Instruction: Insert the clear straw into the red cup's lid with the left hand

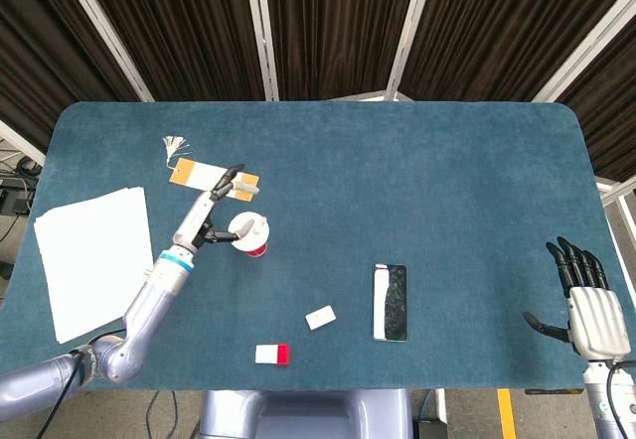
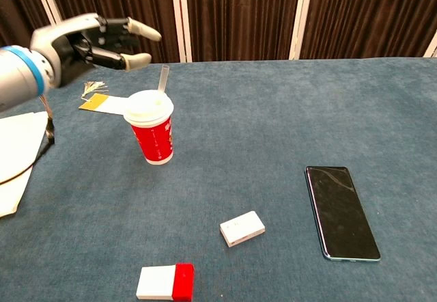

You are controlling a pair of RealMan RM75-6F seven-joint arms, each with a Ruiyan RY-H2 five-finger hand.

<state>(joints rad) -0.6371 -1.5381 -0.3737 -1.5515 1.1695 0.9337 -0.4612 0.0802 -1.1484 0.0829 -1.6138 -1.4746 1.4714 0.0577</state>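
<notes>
White paper (image 1: 92,257) at the far left of the teal desk (image 1: 417,181), one corner seen in the chest view. Behind it, toward the back, an orange-and-white bookmark (image 1: 204,172) with a pale tassel, lying flat. Left hand (image 2: 87,41) raised above the desk, up and to the left of the cup, fingers (image 2: 140,30) spread and gripping nothing, well apart from the straw. Red cup (image 2: 154,138) upright on the desk under a white lid (image 2: 148,106), just right of that hand. Clear straw (image 2: 163,80) planted in the lid, standing nearly upright and poking out above it, touched by nothing. Nearer the front edge, a small white-and-red block (image 2: 164,282), then a small white box (image 2: 242,228) a little further right and back. Right of those, a dark phone (image 2: 340,211) lying flat, screen up. At the far right, off the desk's front corner, right hand (image 1: 591,307) held level, fingers straight and apart, thumb out to the side, empty; seen in the head view only.
</notes>
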